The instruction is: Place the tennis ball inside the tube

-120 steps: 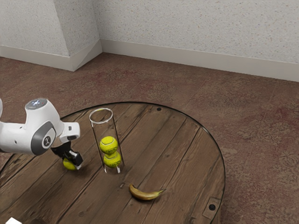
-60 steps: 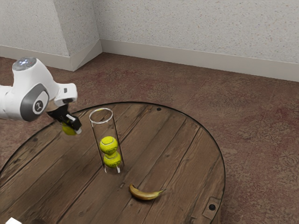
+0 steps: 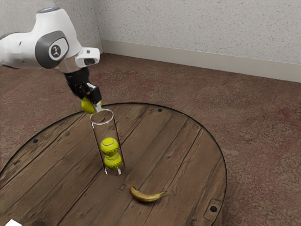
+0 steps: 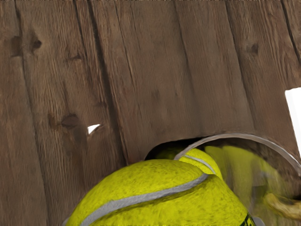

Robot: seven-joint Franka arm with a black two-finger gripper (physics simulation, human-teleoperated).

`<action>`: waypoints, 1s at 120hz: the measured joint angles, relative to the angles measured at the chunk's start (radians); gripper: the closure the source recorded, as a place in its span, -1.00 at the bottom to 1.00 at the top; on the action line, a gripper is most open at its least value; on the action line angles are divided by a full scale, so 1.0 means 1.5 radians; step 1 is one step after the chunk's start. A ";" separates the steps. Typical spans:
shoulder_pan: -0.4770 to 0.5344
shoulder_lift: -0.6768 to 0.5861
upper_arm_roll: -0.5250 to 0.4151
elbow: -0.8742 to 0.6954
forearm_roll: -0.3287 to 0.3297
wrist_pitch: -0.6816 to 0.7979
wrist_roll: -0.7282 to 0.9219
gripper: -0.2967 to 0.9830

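Note:
My gripper (image 3: 91,104) is shut on a tennis ball (image 3: 86,105), up at the height of the tube's rim and just off its side toward the exterior view's left. The clear tube (image 3: 97,137) stands upright on the table, with two tennis balls stacked inside, the upper ball (image 3: 109,146) resting on the lower ball (image 3: 113,162). In the wrist view the held ball (image 4: 155,188) is large at the lower edge, partly covering the tube's rim (image 4: 249,136); a ball inside the tube (image 4: 201,159) shows past it.
A banana (image 3: 146,194) lies on the round wooden table (image 3: 183,155), near the tube's base toward the exterior view's right. A white object (image 3: 13,223) is at the exterior view's lower left corner. The tube's open rim is right beside the held ball.
My gripper has lifted the tennis ball from low over the table up to rim height, then carried it toward the exterior view's right, close to the tube. Tube and banana have not moved.

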 joint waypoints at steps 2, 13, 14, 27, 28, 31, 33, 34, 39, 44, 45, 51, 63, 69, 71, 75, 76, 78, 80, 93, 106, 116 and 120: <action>-0.001 0.003 -0.001 0.003 0.000 -0.003 0.000 0.15; -0.004 0.005 -0.008 0.011 -0.001 -0.015 -0.001 0.16; -0.004 0.005 -0.010 0.011 -0.001 -0.016 -0.001 0.16; -0.009 0.004 -0.019 0.012 -0.001 -0.024 -0.004 0.16; -0.009 0.004 -0.020 0.012 -0.001 -0.025 -0.004 0.16; -0.010 0.005 -0.021 0.012 -0.001 -0.026 -0.004 0.16; -0.011 0.005 -0.021 0.012 -0.001 -0.027 -0.005 0.16; -0.011 0.005 -0.022 0.012 -0.001 -0.027 -0.005 0.15; -0.010 0.004 -0.023 0.012 -0.002 -0.029 -0.005 0.07; -0.009 0.003 -0.024 0.012 -0.003 -0.031 -0.005 -0.02; -0.008 0.003 -0.024 0.012 -0.004 -0.032 -0.005 -0.04; -0.005 0.003 -0.026 0.012 -0.006 -0.034 -0.004 -0.12; -0.002 0.002 -0.037 0.012 -0.009 -0.036 -0.002 -0.27; -0.005 0.002 -0.039 0.012 -0.009 -0.035 -0.002 -0.33; -0.006 0.001 -0.039 0.012 -0.009 -0.035 -0.001 -0.35; -0.007 0.001 -0.040 0.012 -0.009 -0.035 -0.001 -0.37; -0.007 0.000 -0.040 0.012 -0.008 -0.035 -0.001 -0.38; -0.007 -0.001 -0.040 0.012 -0.007 -0.035 0.000 -0.39; -0.006 -0.003 -0.040 0.012 -0.005 -0.035 0.000 -0.40; 0.000 -0.044 -0.042 0.049 0.009 -0.074 -0.013 -0.46; -0.148 -0.038 0.078 0.155 0.025 -0.141 -0.033 -0.49; -0.292 -0.019 0.229 0.211 0.044 -0.183 -0.049 -0.50; -0.304 -0.014 0.246 0.220 0.049 -0.196 -0.056 -0.51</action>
